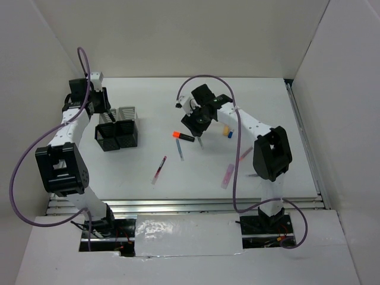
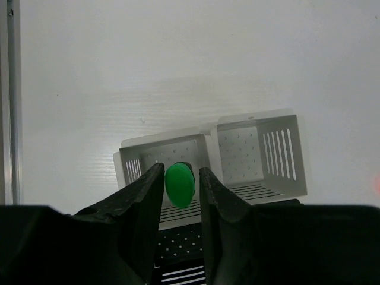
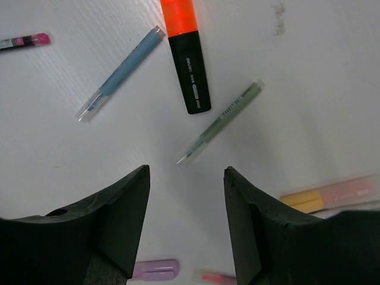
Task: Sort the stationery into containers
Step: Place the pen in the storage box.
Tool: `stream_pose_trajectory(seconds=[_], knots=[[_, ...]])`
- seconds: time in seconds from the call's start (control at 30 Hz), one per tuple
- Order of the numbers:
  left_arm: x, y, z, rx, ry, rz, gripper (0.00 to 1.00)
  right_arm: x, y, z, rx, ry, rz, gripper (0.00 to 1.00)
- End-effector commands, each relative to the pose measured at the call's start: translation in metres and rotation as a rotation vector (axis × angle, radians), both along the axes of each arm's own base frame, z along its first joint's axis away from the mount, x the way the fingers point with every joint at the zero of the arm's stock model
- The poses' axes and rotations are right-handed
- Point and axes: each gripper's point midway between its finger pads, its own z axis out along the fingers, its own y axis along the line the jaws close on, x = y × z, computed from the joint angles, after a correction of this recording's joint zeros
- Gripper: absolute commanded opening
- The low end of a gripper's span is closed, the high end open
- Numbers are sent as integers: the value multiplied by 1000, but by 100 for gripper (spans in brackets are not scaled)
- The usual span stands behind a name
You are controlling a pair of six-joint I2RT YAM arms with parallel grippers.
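Flanking a green-ended marker [image 2: 179,185] above a pale grey square mesh cup [image 2: 138,155] near the table's [image 1: 154,113] left edge, the left jaws may grip it, unclear; the right jaws stand open over a thin grey-green pen [image 3: 221,122].

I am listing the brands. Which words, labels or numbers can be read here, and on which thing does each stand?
No text can be read for certain.
Orange highlighter with black barrel: white print along the barrel, too small to read.
Thin grey-green translucent pen: dark print, blurred.
No other text shows.
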Motion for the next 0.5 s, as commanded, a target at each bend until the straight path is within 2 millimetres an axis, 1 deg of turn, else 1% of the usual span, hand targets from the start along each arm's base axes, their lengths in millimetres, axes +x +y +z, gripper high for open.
stream_pose_trajectory(seconds=[0.0, 0.07, 0.1, 0.17, 0.2, 0.27, 0.33, 0.4, 0.47], knots=[[12, -3, 27, 10, -70, -26, 45, 18, 19, 10, 25, -80, 67, 59], [11, -4, 34, 3, -86, -35, 52, 18, 22, 1, 3, -81, 108, 59], [9, -7, 39, -31, -96, -23, 56, 19, 22, -6, -16, -81, 120, 57], [8, -15, 49, -63, -119, -59, 60, 15, 24, -20, -55, -79, 171, 56], [6, -18, 57, -70, -136, -69, 61, 17, 25, -26, -67, -87, 179, 54], [3, -26, 66, -108, -152, -90, 61, 16, 28, -34, -80, -88, 214, 52], [-3, -37, 76, -146, -167, -132, 62, 15, 33, -35, -77, -91, 236, 51], [-9, -44, 85, -168, -179, -158, 62, 16, 37, -40, -88, -90, 258, 49], [-14, -51, 89, -193, -181, -184, 62, 21, 41, -40, -93, -101, 274, 48]])
